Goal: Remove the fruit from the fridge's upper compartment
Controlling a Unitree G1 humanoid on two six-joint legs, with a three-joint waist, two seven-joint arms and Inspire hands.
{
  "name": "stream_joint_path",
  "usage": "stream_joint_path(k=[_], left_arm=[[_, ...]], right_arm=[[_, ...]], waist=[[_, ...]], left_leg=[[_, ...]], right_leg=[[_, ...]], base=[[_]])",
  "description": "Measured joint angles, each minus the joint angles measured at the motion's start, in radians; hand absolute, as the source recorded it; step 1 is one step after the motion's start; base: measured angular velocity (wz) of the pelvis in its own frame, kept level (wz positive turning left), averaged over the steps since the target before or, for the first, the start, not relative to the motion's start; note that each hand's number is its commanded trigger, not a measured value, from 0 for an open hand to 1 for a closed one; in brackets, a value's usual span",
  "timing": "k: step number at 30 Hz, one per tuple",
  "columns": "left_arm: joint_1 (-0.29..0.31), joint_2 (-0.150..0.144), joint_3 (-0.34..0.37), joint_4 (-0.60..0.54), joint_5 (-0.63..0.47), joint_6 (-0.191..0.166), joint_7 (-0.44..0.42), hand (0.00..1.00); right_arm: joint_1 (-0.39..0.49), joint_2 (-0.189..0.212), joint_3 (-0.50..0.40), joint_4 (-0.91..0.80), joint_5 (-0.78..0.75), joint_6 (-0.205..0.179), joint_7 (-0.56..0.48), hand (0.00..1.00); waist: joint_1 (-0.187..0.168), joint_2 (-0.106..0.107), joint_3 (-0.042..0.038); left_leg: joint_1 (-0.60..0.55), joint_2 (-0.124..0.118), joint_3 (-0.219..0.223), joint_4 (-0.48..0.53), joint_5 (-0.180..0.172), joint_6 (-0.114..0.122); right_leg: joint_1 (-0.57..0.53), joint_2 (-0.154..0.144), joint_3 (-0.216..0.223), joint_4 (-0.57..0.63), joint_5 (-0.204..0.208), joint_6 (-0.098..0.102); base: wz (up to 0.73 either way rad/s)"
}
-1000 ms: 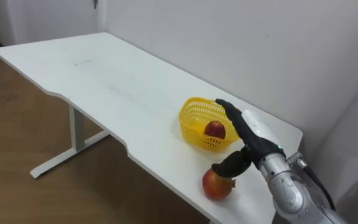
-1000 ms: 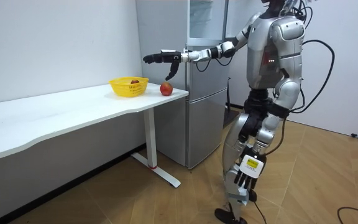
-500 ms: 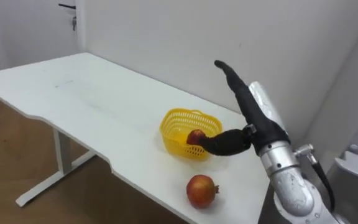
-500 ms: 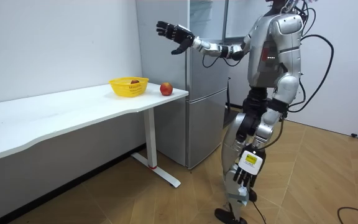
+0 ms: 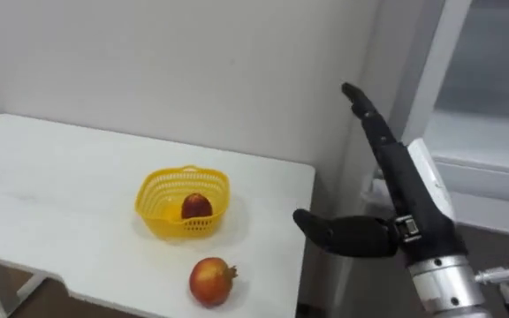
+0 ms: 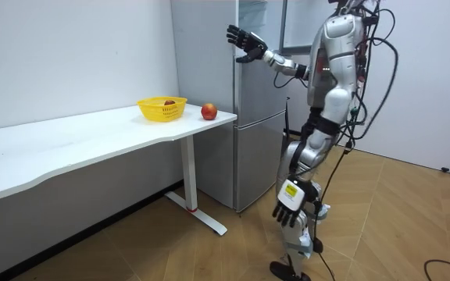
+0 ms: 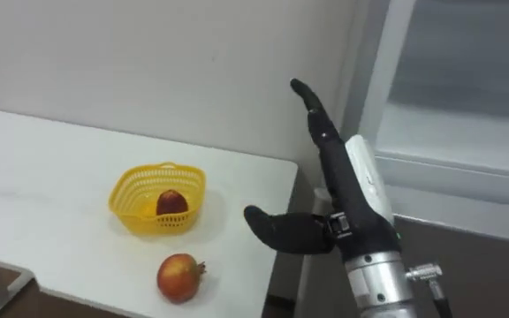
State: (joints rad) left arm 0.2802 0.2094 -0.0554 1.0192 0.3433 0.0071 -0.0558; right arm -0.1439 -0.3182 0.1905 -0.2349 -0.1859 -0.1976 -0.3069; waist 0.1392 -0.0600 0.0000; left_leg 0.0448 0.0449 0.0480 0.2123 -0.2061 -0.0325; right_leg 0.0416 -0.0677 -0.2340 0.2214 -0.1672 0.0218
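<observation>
A red pomegranate (image 5: 212,280) lies on the white table (image 5: 42,203) near its right end, with no hand on it. Just behind it stands a yellow basket (image 5: 170,221) with a red fruit (image 5: 196,206) inside. My right hand (image 5: 405,190) is raised in the air to the right of the table, open, fingers straight and thumb spread, holding nothing. It is level with the upper part of the grey fridge (image 6: 248,156). In the room view my left hand (image 6: 287,209) hangs low beside my leg, fingers relaxed.
The fridge's pale frame (image 5: 431,79) runs up the right side, right behind my raised hand. A white wall backs the table. In the room view I stand on the wooden floor in front of the fridge, with the table's end (image 6: 209,121) next to it.
My right hand rose, open, toward the fridge's upper part. The view has swung right as I turned to the fridge.
</observation>
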Motion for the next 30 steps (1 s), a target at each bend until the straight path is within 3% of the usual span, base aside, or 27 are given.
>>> stream_joint_path(k=[5, 12, 16, 18, 20, 23, 30], left_arm=[[0.000, -0.007, 0.001, 0.031, -0.002, -0.016, 0.022, 0.00], [-0.004, -0.020, -0.015, 0.063, 0.000, -0.034, 0.048, 0.00], [-0.001, -0.021, -0.029, 0.063, 0.000, -0.036, 0.045, 0.00], [0.005, -0.022, -0.029, 0.062, 0.000, -0.036, 0.047, 0.00], [0.003, -0.026, -0.029, 0.067, 0.000, -0.036, 0.049, 0.00], [-0.006, -0.038, -0.028, 0.084, 0.000, -0.036, 0.055, 0.00], [-0.002, -0.038, -0.026, 0.076, 0.000, -0.036, 0.069, 0.00]], right_arm=[[0.071, 0.016, -0.064, -0.086, 0.009, -0.015, -0.027, 0.00], [0.130, 0.026, -0.138, -0.120, 0.001, -0.070, -0.081, 0.00], [0.161, 0.043, -0.146, -0.125, -0.009, -0.093, -0.115, 0.00], [0.208, 0.046, -0.146, -0.131, -0.014, -0.104, -0.121, 0.00], [0.234, 0.047, -0.146, -0.131, -0.012, -0.107, -0.129, 0.00], [0.265, 0.051, -0.148, -0.131, 0.002, -0.107, -0.127, 0.00], [0.374, 0.090, -0.171, -0.064, 0.160, -0.107, -0.085, 0.00]], waist=[[-0.045, 0.008, 0.0034], [-0.111, 0.021, 0.0015], [-0.127, 0.035, 0.0002], [-0.133, 0.039, -0.0051], [-0.136, 0.046, -0.0004], [-0.139, 0.052, -0.0012], [-0.165, 0.060, 0.0018]], left_leg=[[0.019, 0.003, 0.028, -0.026, 0.000, 0.000], [0.024, 0.005, 0.038, -0.029, -0.002, 0.002], [0.036, 0.009, 0.053, -0.033, -0.003, 0.001], [0.040, 0.013, 0.060, -0.033, -0.003, 0.000], [0.044, 0.014, 0.071, -0.033, -0.003, 0.000], [0.055, 0.014, 0.092, -0.042, -0.004, -0.001], [0.053, 0.015, 0.106, -0.050, -0.004, 0.000]], right_leg=[[-0.010, 0.005, 0.032, -0.001, 0.000, 0.000], [-0.010, 0.008, 0.041, 0.000, 0.000, 0.000], [-0.005, 0.013, 0.054, 0.000, 0.000, 0.000], [-0.006, 0.017, 0.063, 0.000, 0.000, 0.000], [-0.008, 0.018, 0.071, 0.002, 0.001, -0.002], [-0.013, 0.021, 0.094, 0.005, 0.002, -0.001], [-0.023, 0.023, 0.104, -0.002, 0.004, 0.000]], base=[[-0.19], [-0.04], [-0.10], [-0.11], [-0.16], [-0.20], [-0.06]])
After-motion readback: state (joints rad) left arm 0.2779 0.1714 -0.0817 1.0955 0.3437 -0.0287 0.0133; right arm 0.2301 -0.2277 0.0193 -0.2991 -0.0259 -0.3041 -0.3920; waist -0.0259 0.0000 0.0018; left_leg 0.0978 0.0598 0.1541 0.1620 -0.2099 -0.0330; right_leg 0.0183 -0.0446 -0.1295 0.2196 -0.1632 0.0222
